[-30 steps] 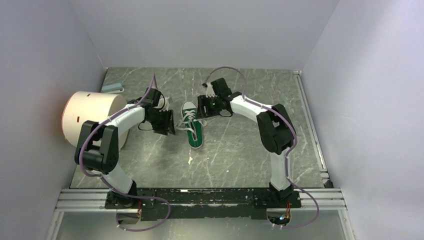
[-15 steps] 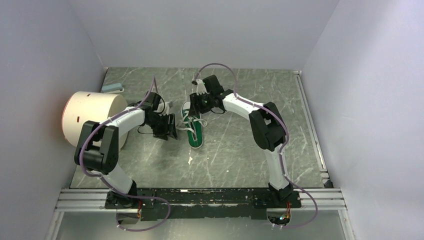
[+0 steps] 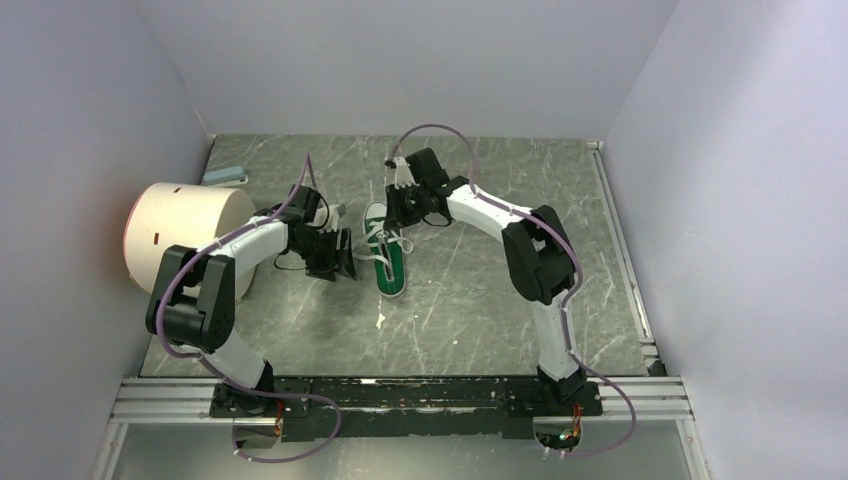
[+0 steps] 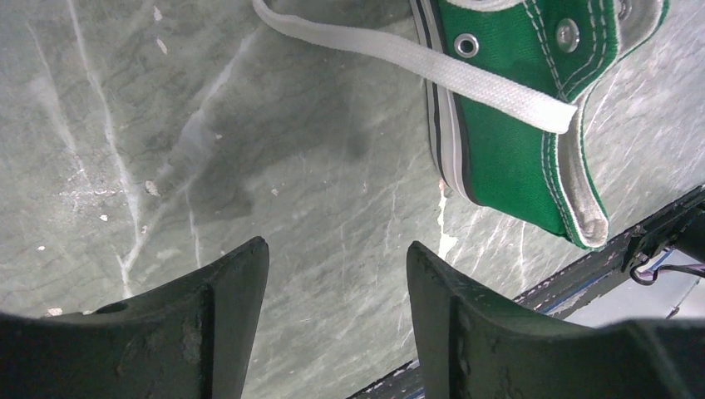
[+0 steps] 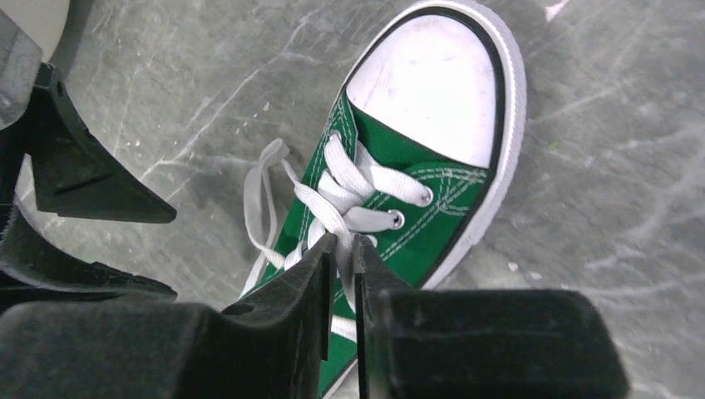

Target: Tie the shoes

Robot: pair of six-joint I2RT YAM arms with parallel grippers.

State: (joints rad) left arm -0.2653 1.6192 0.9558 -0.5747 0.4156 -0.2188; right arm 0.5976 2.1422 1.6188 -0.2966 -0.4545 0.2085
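Here, the green sneaker point(image 3: 386, 252) lies in the middle of the bench point(image 3: 480, 300), laces point(image 5: 349, 187) loose, no knot made. The right end effector point(image 5: 345, 241) sits nearly shut over them, grip uncertain. The left end effector point(image 4: 337, 249) gapes wide, empty.

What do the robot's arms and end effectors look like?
The left arm and right arm have white shells and black joints, with a thin purple cable looping along each. The left end effector and right end effector have black, wedge-shaped fingers.

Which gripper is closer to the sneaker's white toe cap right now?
Right. The right gripper is over the laces, just behind the toe cap. The left gripper is off to the side, nearer the heel.
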